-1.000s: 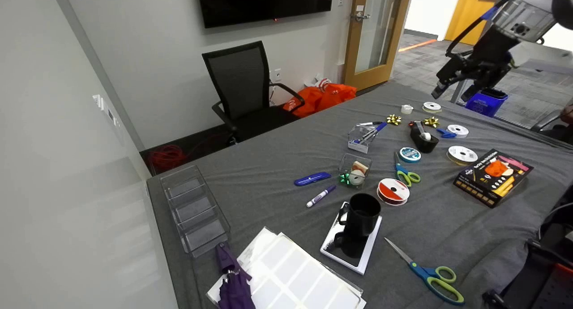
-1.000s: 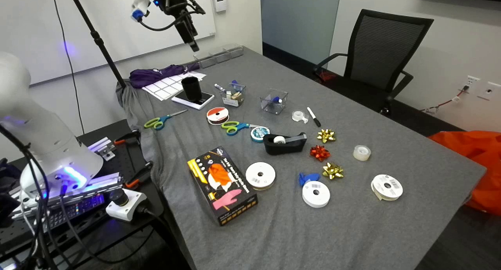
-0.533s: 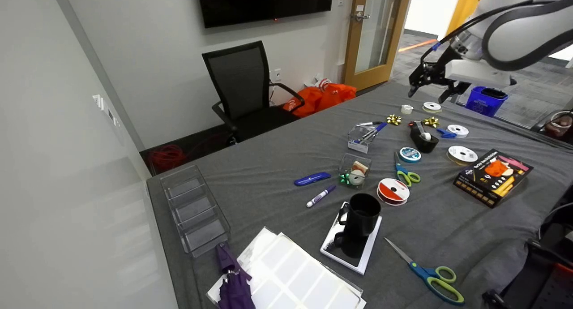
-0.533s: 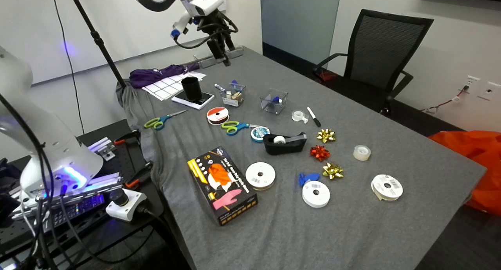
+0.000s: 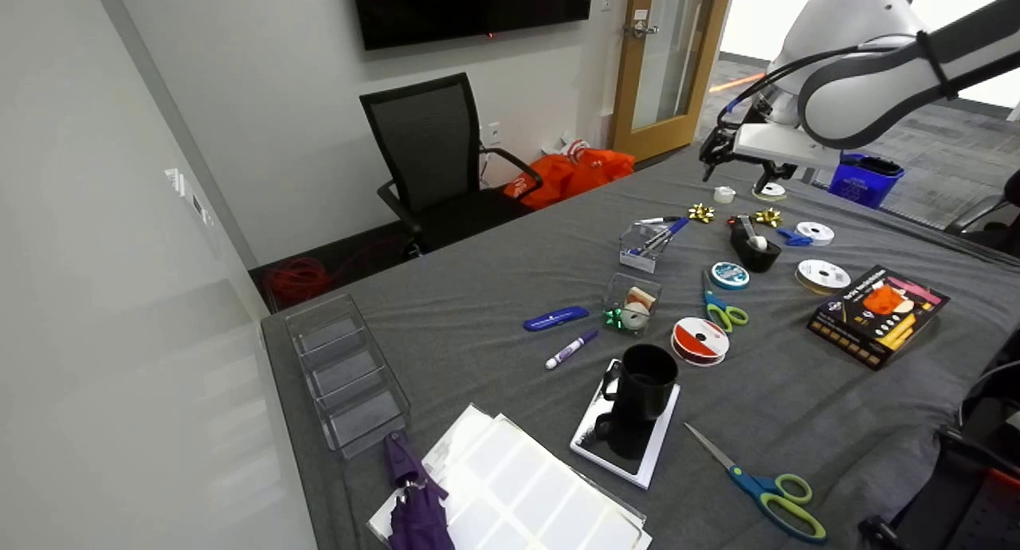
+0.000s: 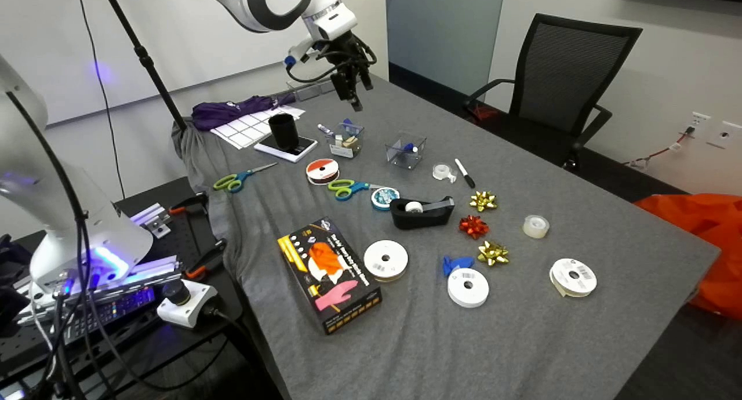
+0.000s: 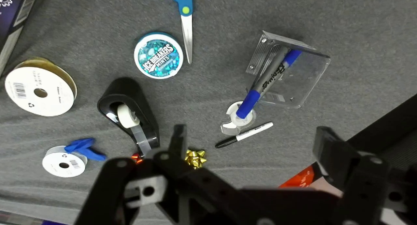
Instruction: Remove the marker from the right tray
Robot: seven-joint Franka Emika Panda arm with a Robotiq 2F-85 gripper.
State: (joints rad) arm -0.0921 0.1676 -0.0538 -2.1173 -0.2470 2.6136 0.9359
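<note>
A grey marker with blue ends [image 7: 270,80] leans in a small clear tray [image 7: 301,84] in the wrist view, one blue end sticking out past the rim. The marker [image 5: 676,226] and its tray [image 5: 637,261] also show in an exterior view. In an exterior view the tray [image 6: 401,159] shows with only a blue end of the marker [image 6: 409,148] distinct. My gripper [image 7: 252,135] is open and empty, its fingers wide apart. It hangs above the table, apart from the marker and tray, in both exterior views [image 5: 735,182] [image 6: 363,97].
Beside the tray lie a clear tape roll [image 7: 241,119] and a white marker with black cap [image 7: 244,134]. A second clear tray [image 6: 346,148] holds small items. A black tape dispenser [image 6: 423,214], mints tin [image 6: 385,198], scissors [image 6: 348,188] and black mug [image 6: 283,132] stand around.
The arm has swung in and lowered over the table, bringing the open gripper nearer to the clear trays in both exterior views. The objects on the table have not moved.
</note>
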